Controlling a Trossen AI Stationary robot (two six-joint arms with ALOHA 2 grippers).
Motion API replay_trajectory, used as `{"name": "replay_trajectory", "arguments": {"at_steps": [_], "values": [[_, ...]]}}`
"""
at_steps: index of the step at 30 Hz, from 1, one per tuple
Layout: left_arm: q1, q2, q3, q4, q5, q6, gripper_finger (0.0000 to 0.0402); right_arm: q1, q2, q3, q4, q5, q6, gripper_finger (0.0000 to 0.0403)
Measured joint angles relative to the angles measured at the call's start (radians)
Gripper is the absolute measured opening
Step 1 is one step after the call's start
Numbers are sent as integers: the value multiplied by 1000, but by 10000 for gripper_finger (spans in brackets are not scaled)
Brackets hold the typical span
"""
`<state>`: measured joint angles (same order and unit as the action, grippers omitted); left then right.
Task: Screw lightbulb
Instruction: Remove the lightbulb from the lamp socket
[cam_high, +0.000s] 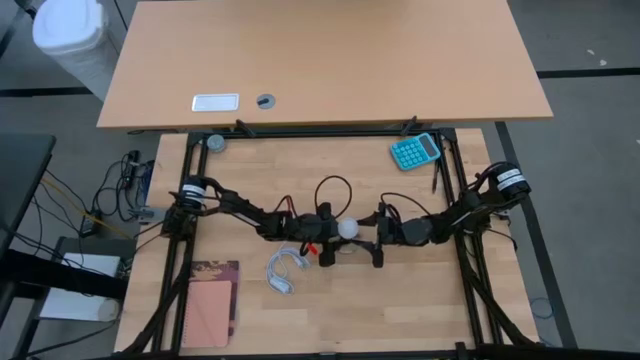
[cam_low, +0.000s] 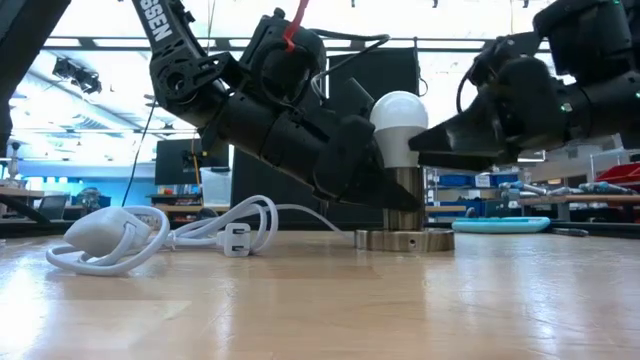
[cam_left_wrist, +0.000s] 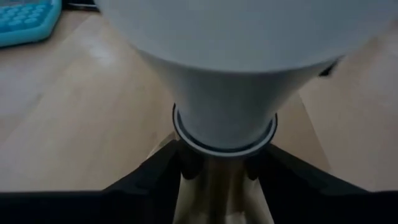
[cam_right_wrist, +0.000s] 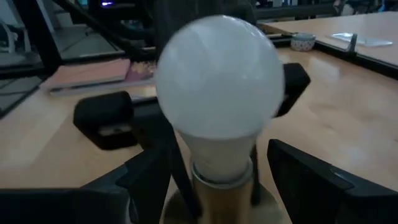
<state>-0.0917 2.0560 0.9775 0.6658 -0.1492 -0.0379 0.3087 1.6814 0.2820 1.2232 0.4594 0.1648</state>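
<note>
The white lightbulb (cam_low: 398, 122) stands upright with its cap in a metal socket (cam_low: 404, 203) on a round base disc (cam_low: 405, 240) at the table's middle; it also shows in the high view (cam_high: 347, 229). My left gripper (cam_left_wrist: 217, 186) comes from the table's left, shut on the socket stem under the bulb. My right gripper (cam_right_wrist: 227, 186) comes from the right and is open. Its fingers (cam_right_wrist: 311, 180) stand on either side of the bulb's neck, apart from it. My left gripper pinches the metal socket stem (cam_left_wrist: 214, 190) between its two fingers (cam_left_wrist: 155, 180), just below the bulb's neck ring. The fingers come slanting down from the table's left and lie across the upright stem. The socket's base disc rests flat on the table.
A white cord with plug and switch (cam_low: 160, 235) lies coiled left of the socket, toward the near edge (cam_high: 283, 270). A teal calculator (cam_high: 415, 150) lies at the far right, a pink notebook (cam_high: 210, 300) at the near left. A second tabletop (cam_high: 330, 60) adjoins the far edge.
</note>
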Motion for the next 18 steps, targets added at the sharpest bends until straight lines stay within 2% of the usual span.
{"name": "replay_trajectory", "arguments": {"at_steps": [3,8,18], "values": [[0,0,0,2,-16,7,188,16,1,48,-83,38,16,265],[0,0,0,-2,-23,4,187,39,1,123,-170,170,16,265],[0,0,0,-6,-26,-8,188,43,2,161,-253,209,89,232]]}}
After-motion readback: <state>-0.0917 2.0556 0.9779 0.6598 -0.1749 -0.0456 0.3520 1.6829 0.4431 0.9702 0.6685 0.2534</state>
